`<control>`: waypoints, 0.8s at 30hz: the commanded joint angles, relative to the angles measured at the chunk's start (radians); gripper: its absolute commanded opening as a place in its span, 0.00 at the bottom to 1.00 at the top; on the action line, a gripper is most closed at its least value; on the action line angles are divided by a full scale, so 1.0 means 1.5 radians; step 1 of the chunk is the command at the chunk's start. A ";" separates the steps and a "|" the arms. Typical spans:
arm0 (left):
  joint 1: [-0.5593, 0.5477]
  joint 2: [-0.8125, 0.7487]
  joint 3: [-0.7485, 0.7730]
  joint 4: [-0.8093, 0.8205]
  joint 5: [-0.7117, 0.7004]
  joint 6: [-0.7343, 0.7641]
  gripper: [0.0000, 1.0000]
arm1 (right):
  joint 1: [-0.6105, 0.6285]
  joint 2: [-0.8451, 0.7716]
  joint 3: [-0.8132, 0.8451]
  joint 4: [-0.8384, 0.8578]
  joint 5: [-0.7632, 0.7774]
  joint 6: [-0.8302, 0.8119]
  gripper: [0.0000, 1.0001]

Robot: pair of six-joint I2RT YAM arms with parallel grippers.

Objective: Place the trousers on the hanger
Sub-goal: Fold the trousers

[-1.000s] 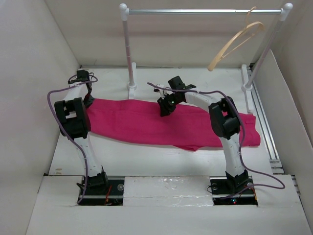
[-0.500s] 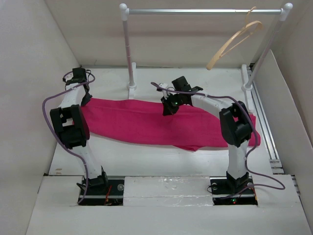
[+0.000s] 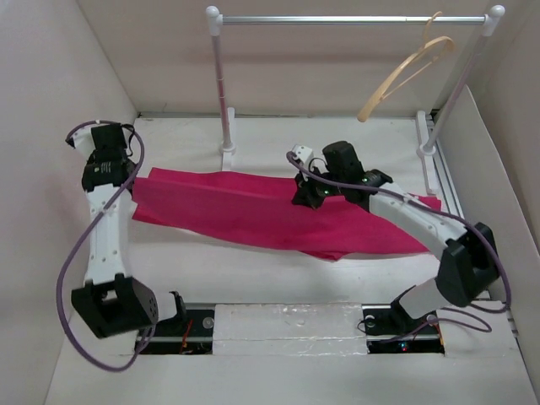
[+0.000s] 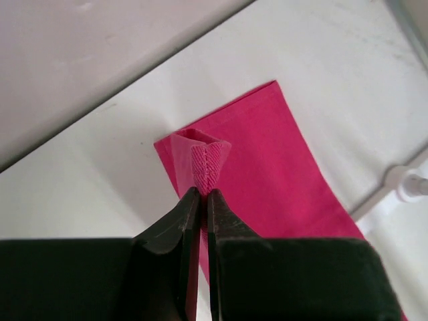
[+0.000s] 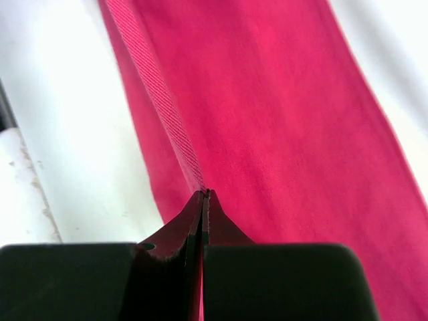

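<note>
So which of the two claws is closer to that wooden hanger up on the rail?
Right. The right gripper pinches the trousers mid-table, in front of the hanger and towards the centre. The left gripper pinches the trousers' far left end, across the table from it.

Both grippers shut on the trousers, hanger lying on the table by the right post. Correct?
One error: the hanger hangs by its hook from the rail, near its right end, as the top view shows. The rest holds: the left gripper and right gripper are each shut on the trousers, per the wrist views.
</note>
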 commanded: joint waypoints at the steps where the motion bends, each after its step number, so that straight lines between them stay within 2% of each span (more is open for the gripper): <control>1: -0.013 -0.114 0.029 -0.059 -0.125 -0.030 0.00 | 0.001 -0.113 -0.036 -0.018 0.026 0.025 0.00; 4: -0.020 -0.145 0.027 -0.080 -0.131 -0.038 0.00 | -0.005 -0.129 -0.033 -0.032 0.026 0.026 0.00; 8: -0.067 -0.170 0.062 -0.129 -0.202 -0.041 0.00 | -0.019 -0.146 -0.017 -0.067 0.026 0.014 0.00; 11: -0.067 -0.159 0.057 -0.117 -0.222 -0.026 0.00 | -0.039 -0.132 -0.025 -0.046 0.032 0.021 0.00; 14: -0.067 -0.141 0.006 -0.064 -0.215 -0.003 0.00 | -0.064 -0.070 -0.009 -0.029 0.032 0.022 0.00; 16: -0.055 -0.113 -0.023 -0.040 -0.202 0.016 0.00 | -0.076 -0.007 0.028 -0.024 0.044 0.020 0.00; 19: -0.034 -0.046 -0.015 0.006 -0.188 0.039 0.00 | -0.105 0.062 0.091 -0.030 0.049 0.019 0.00; 24: -0.034 0.127 0.074 0.040 -0.201 0.064 0.00 | -0.130 0.152 0.161 0.003 0.051 0.026 0.00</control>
